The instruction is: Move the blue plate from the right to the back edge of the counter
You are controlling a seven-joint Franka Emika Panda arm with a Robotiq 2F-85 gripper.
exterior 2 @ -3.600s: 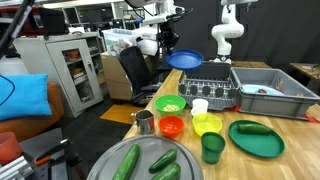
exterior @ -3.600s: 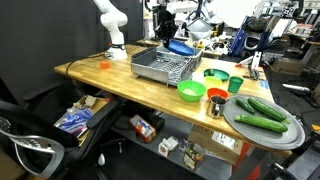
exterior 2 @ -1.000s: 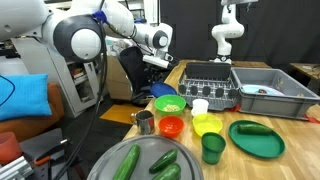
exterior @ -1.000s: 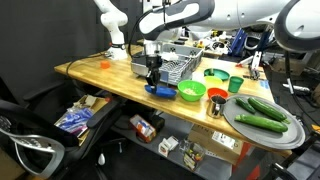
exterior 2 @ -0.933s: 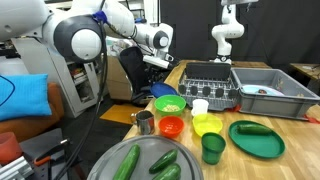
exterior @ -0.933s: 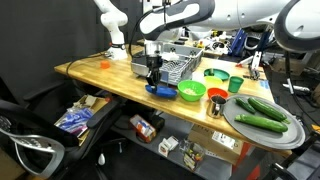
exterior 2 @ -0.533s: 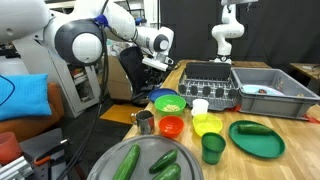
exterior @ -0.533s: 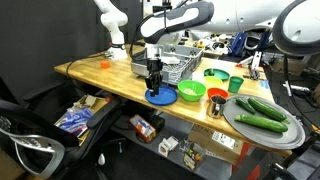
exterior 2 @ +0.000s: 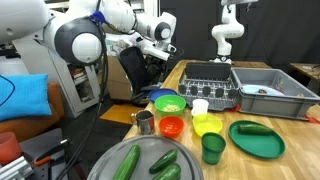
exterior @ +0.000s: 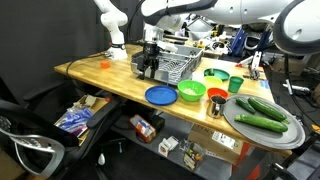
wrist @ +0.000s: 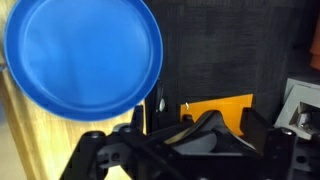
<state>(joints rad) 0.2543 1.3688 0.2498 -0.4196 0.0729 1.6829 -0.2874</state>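
The blue plate lies flat on the counter, at its near edge beside the green bowl. In the wrist view the blue plate fills the upper left, resting on the wood of the counter and reaching out past its edge. My gripper hangs above and just behind the plate, apart from it. Its jaws stand spread, open and empty, at the bottom of the wrist view. In an exterior view the gripper hovers past the counter's far end, and the green bowl hides part of the plate there.
A grey dish rack stands right behind the gripper. The green bowl, a red bowl, a green cup, a green plate and a grey tray of cucumbers crowd that end. A white arm stands at the back.
The jaws opened and let go of the blue plate. It went from hanging slightly tilted in the grip to lying flat on the counter. The gripper came down and drew back.
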